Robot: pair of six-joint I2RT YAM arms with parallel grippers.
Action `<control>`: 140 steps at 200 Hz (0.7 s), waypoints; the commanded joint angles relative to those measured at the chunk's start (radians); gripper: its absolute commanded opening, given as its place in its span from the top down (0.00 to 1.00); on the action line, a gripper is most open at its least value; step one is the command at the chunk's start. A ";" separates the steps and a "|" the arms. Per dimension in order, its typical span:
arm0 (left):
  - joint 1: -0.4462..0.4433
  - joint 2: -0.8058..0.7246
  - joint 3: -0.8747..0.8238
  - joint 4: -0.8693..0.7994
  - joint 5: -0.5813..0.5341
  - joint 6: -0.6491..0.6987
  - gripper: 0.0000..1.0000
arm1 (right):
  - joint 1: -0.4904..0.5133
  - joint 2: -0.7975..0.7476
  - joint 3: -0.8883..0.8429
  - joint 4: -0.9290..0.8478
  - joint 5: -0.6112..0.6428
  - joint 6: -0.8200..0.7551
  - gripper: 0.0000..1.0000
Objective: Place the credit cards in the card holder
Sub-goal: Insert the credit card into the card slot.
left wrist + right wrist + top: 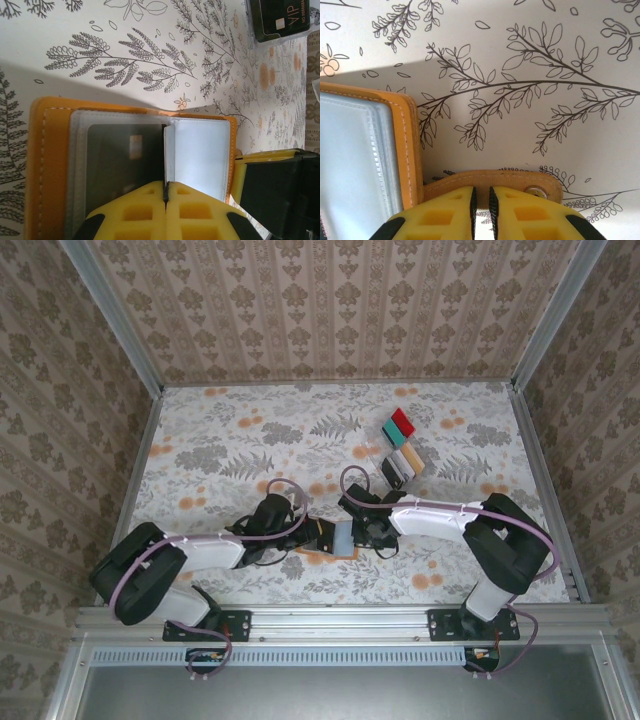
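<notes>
Left pincer (166, 192) is clenched on an upright clear sleeve leaf of the card holder (50, 165), which lies open on the worktop (230, 440) between the two arms. A dark card (125, 155) sits in the sleeve left of that leaf. Right pincer (481, 192) is nipped almost closed on the holder's clasp tab (495, 181), apparently pinning that side. The loose credit cards (402, 447) lie close together, overlapping, further back on the right. Judged practice: hold the leaf lifted and the holder flat so that the empty sleeve's mouth is exposed. Let go of the tab gently before fetching a card, then feed the card in square to the slot, without buckling the thin plastic.
</notes>
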 commanded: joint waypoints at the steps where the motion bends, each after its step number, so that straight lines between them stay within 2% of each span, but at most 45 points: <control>1: -0.018 0.030 0.012 -0.023 0.037 0.036 0.95 | -0.006 0.069 -0.007 0.045 -0.019 0.010 0.81; 33: -0.035 0.026 0.048 -0.129 0.008 0.079 0.93 | -0.006 0.069 -0.002 0.042 -0.015 0.009 0.81; 76: -0.075 0.037 0.100 -0.290 -0.094 0.128 0.87 | -0.007 0.073 0.007 0.038 -0.015 0.006 0.81; 140: -0.108 0.070 0.165 -0.364 -0.136 0.155 0.82 | -0.007 0.067 0.008 0.033 -0.013 0.007 0.80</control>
